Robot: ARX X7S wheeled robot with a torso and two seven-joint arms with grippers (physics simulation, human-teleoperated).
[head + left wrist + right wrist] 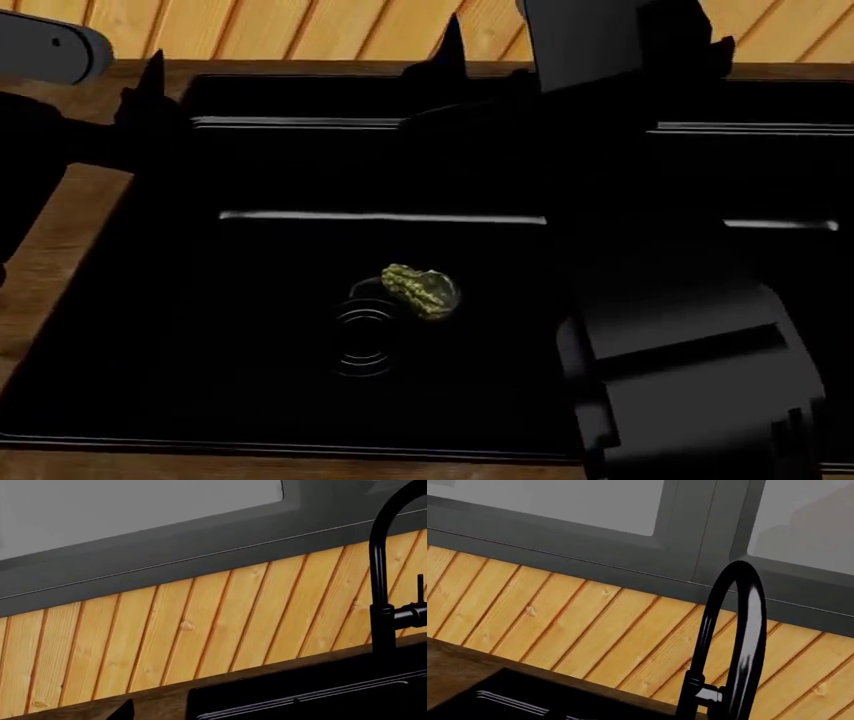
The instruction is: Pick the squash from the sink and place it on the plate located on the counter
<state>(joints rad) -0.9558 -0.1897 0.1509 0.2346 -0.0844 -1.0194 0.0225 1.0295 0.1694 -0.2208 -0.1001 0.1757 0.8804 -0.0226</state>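
Broadly, the sink (200, 380) fills nearly the whole head view, a glossy black basin sunk into the brown wood-grain counter (60, 240), which shows as a strip along the sink's left edge, a thin band at its near edge and another at its far edge; behind the counter rises a wall of pale slanting pine boards (267, 25), and in the wrist views a dark grey window frame (687, 550) sits above those boards. The right arm (681, 300) is a large black mass reaching over the right part of the basin, its lower end at the sink's near right corner; its gripper cannot be made out against the black, so whether the jaws are apart or together I cannot tell; the left arm (47, 50) enters at the far left corner, a grey link over the counter, and its gripper's state is likewise not shown. The black gooseneck faucet (730, 645) stands at the sink's far edge; the round ringed drain (363, 340) lies on the basin floor near its middle; the squash (422, 289), mottled green and yellow, rests on the basin floor just beside the drain, on its far right side, apart from both arms.
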